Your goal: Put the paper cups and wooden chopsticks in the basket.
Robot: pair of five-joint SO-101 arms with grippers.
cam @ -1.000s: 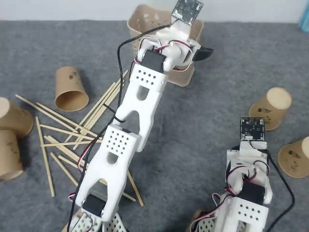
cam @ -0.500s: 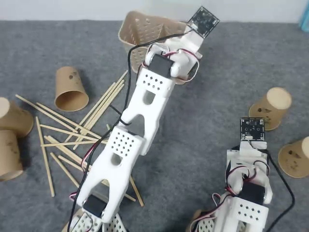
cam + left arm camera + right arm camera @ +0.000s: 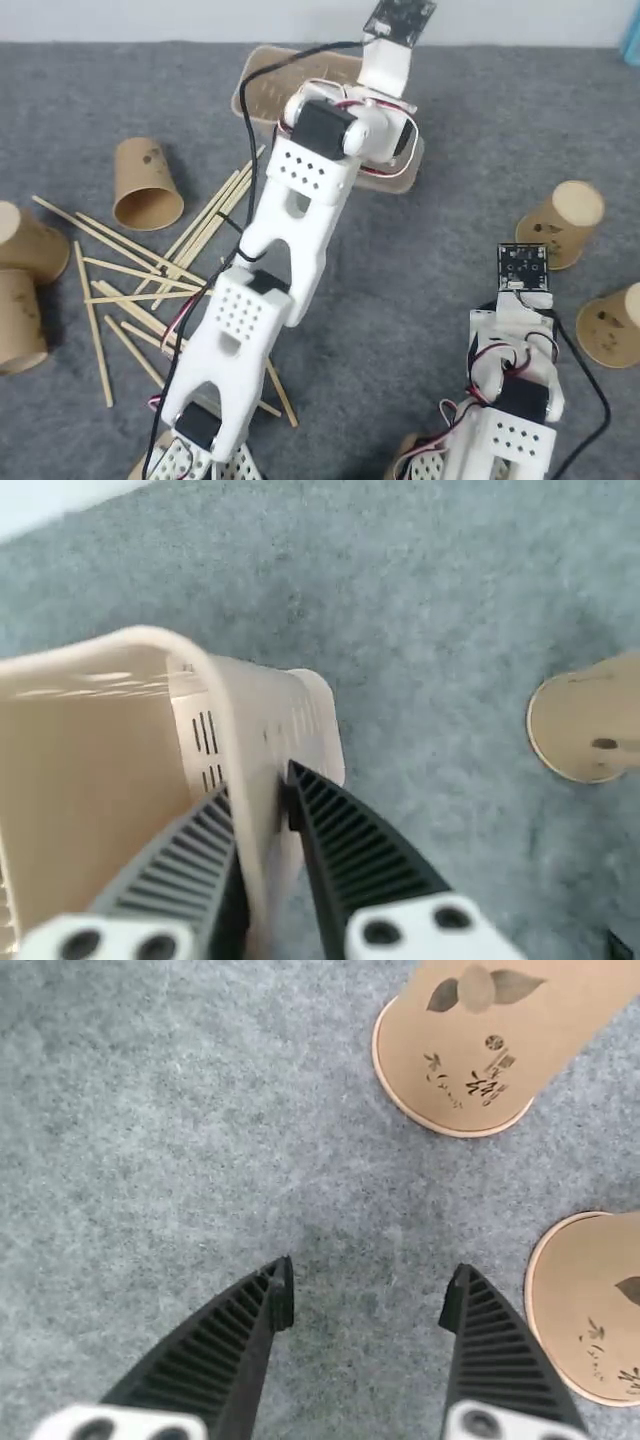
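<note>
Our left gripper [image 3: 258,792] is nearly closed. Its jaws pinch a side wall of the basket [image 3: 110,780] just below the rim, one jaw inside and one outside. In the high view the left arm stretches across to the far side of the table and covers much of the basket [image 3: 262,92]. The basket looks tipped off upright, mouth turned toward the far left, though we cannot tell whether its base touches the surface.

Our right gripper [image 3: 365,1295] is spread wide, holds nothing and hangs over bare carpet [image 3: 150,1110]. Two cups stand upside down just beyond its fingertips, one [image 3: 480,1040] farther out and one [image 3: 590,1300] beside the right jaw.

In the high view these are the two cups on the right [image 3: 560,225] [image 3: 610,325], well apart from the basket. Three more cups lie at the left [image 3: 147,183] [image 3: 25,240] [image 3: 20,320].

The chopsticks [image 3: 150,270] are scattered between those cups and the left arm. One bundle runs diagonally toward the basket and the rest criss-cross flat on the grey carpet [image 3: 450,150].
</note>
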